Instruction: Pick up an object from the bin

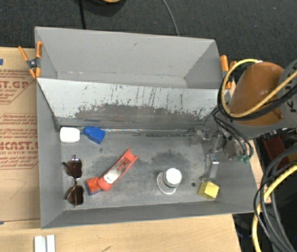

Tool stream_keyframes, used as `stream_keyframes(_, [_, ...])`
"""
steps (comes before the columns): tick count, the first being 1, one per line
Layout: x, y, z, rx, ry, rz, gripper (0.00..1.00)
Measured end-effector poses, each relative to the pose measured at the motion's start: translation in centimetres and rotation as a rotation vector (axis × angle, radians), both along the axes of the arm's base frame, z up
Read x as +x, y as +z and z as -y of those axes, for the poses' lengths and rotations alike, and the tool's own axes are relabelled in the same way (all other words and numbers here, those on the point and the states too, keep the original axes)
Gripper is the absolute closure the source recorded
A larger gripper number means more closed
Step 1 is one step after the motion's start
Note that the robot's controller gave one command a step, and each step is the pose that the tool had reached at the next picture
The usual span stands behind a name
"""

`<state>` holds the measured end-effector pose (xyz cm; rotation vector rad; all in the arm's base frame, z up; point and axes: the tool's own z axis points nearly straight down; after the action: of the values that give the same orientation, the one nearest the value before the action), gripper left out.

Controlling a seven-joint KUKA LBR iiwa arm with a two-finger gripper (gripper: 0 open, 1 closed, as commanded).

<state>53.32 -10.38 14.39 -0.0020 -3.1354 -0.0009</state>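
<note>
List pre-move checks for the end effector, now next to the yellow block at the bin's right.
1. Position: end effector inside the bin, beside the yellow block: ok.
2. Yellow block lies alone, apart from the white-capped jar: ok.
3. Room between the block and the bin's right wall: cannot tell.
4. Height over the block: cannot tell.
5. The red packet and sunglasses lie well away to the left: ok.
</note>
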Motion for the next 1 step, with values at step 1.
stream_keyframes(1, [0.17,0.45,-0.03,-0.001,0.001,0.007,0.00])
